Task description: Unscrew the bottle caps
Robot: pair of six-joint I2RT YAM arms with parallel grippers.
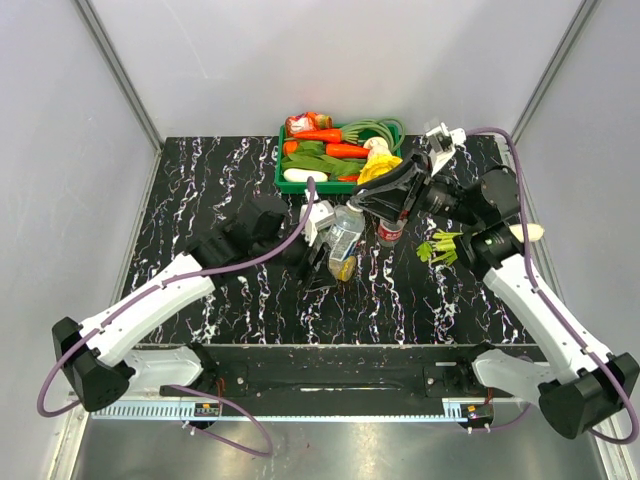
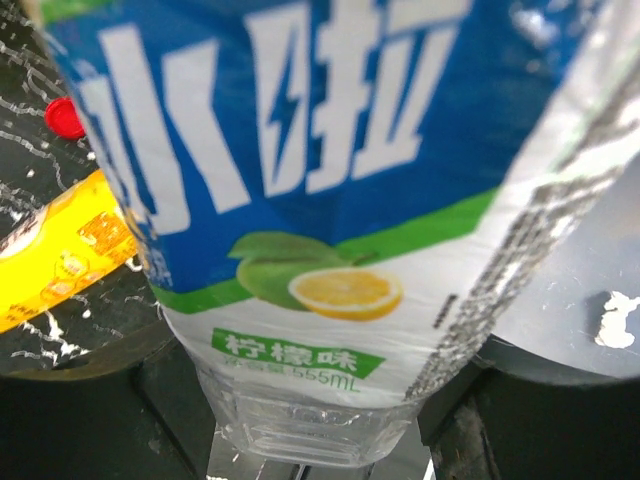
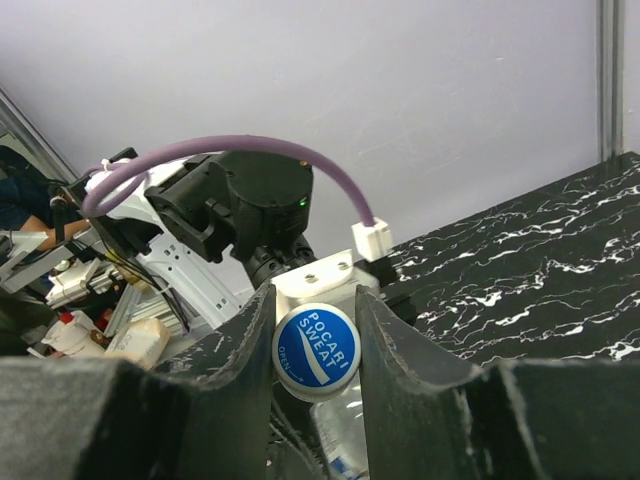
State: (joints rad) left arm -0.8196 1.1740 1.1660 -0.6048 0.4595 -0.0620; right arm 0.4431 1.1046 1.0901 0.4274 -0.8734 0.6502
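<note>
Right wrist view: my right gripper (image 3: pixel 314 318) is closed narrow on the blue cap (image 3: pixel 316 350), and both fingers (image 3: pixel 250 345) seem to touch its sides.
Other arm: my left gripper (image 1: pixel 320 238) clamps the blue-label bottle (image 2: pixel 300 200), which is tilted.
Neighbours: the yellow bottle (image 2: pixel 60 255) lies just beside the blue-label bottle, and a red cap (image 2: pixel 63 118) is near it too.
Risk one: if the left clamp is weak, I judge the bottle will turn together with the cap, and nothing opens.
Risk two: the smooth cap may slip, because my fingers hold only its rim.
</note>
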